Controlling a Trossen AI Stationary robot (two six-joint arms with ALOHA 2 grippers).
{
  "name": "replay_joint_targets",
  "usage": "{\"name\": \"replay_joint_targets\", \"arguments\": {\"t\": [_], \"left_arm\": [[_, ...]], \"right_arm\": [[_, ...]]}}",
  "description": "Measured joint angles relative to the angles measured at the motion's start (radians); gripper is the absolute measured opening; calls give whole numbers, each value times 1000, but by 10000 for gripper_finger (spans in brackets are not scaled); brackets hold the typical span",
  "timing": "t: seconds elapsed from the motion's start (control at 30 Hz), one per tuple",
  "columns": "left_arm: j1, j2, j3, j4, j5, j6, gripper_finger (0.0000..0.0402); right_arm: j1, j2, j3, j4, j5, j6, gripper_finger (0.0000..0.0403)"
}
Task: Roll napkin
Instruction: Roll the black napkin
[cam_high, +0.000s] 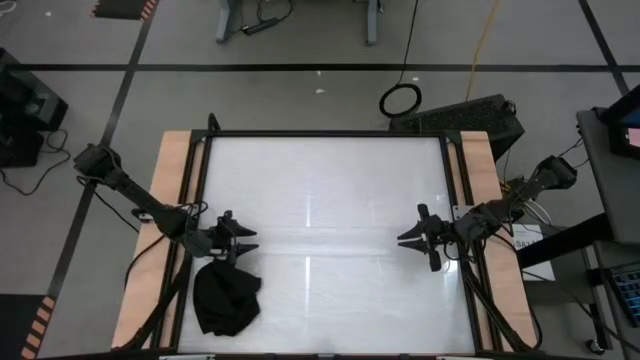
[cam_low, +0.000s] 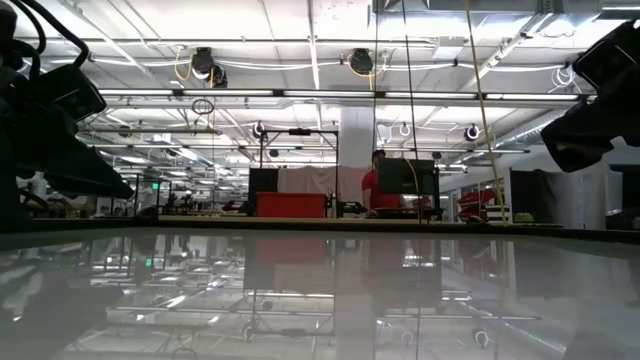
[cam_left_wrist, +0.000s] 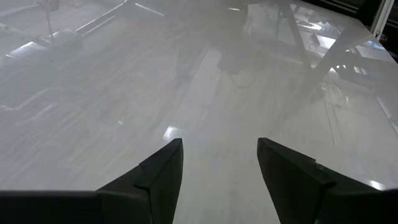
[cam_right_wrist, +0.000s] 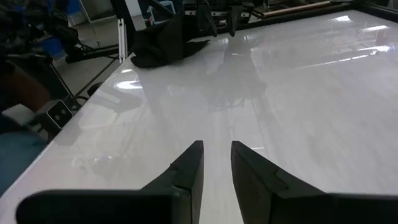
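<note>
The black napkin (cam_high: 225, 300) lies crumpled in a heap on the white table, close to its near left corner. It also shows far off in the right wrist view (cam_right_wrist: 163, 38). My left gripper (cam_high: 250, 240) hovers just beyond the heap's far side, pointing toward the table's middle. It is open, with only bare table between its fingers (cam_left_wrist: 219, 144). My right gripper (cam_high: 402, 238) stands at the table's right side, facing the left one. Its fingers (cam_right_wrist: 216, 144) stand a narrow gap apart with nothing between them.
A black frame (cam_high: 325, 133) borders the white table top, with wooden boards (cam_high: 165, 220) along both sides. The wide middle of the table (cam_high: 320, 230) lies bare between the two grippers. Beyond the table, a person in red (cam_low: 378, 185) stands at a desk.
</note>
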Motion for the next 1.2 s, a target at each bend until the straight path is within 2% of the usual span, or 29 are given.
{"name": "replay_joint_targets", "arguments": {"t": [0.27,0.5,0.9,1.0,1.2], "left_arm": [[0,0,0,0,0,0,212],[0,0,0,0,0,0,212],[0,0,0,-1,0,0,212],[0,0,0,-1,0,0,212],[0,0,0,-2,0,0,212]], "right_arm": [[0,0,0,-1,0,1,73],[0,0,0,-1,0,-179,73],[0,0,0,27,3,-273,73],[0,0,0,82,3,-271,73],[0,0,0,342,6,-223,73]]}}
